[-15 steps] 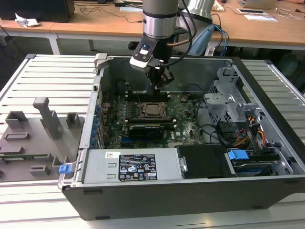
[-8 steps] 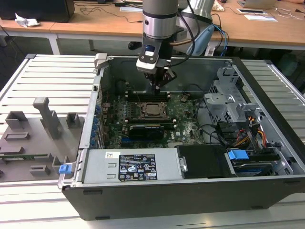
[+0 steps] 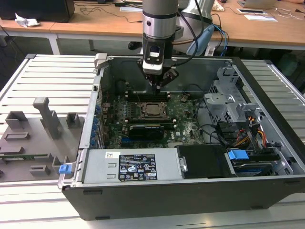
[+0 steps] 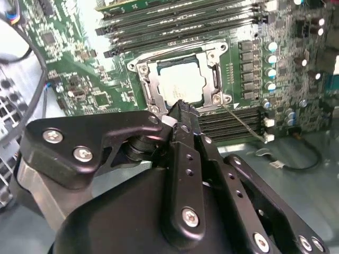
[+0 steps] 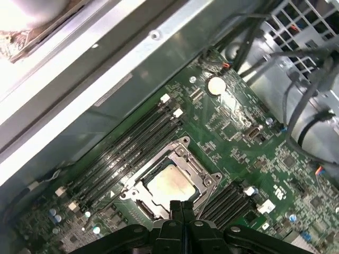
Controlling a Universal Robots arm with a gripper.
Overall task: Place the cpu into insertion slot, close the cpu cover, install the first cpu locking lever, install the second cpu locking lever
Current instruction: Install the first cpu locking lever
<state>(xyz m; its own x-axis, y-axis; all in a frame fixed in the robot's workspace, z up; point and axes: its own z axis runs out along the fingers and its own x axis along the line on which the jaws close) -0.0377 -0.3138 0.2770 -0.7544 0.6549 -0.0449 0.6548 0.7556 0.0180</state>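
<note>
cpu (image 4: 180, 84): silvery square chip lying flat in the slot, its top showing through the cover's window in both wrist views.
slot (image 3: 144, 110): square socket near the middle of the board, between two banks of long memory slots.
cover (image 4: 152, 87): thin metal frame lying down flat around the cpu, level with the slot's rim.
lever (image 4: 242, 126): thin wire rod in the second wrist view, running from one corner of the slot out across the nearby memory slots; whether it is latched cannot be told.
claw (image 4: 180, 107): black fingers pressed together, with nothing seen between them. In the exterior view the tip (image 3: 158, 87) hangs over the memory slots (image 3: 147, 95) just behind the slot, on the side of the case's far wall. In the second wrist view the tip overlaps the slot's edge beside the cpu; whether it touches cannot be told.
arm (image 3: 159, 19): grey column coming straight down into the open case.
board (image 3: 186, 119): green, lying flat on the floor of the case.
card (image 3: 147, 129): long and black, just in front of the slot.
case (image 3: 190, 195): dark metal, open on top, resting on the desk.
desk (image 3: 52, 71): pale slatted surface.
fixtures (image 3: 45, 119): grey blocks on the desk at the exterior view's left, well apart from the slot.
</note>
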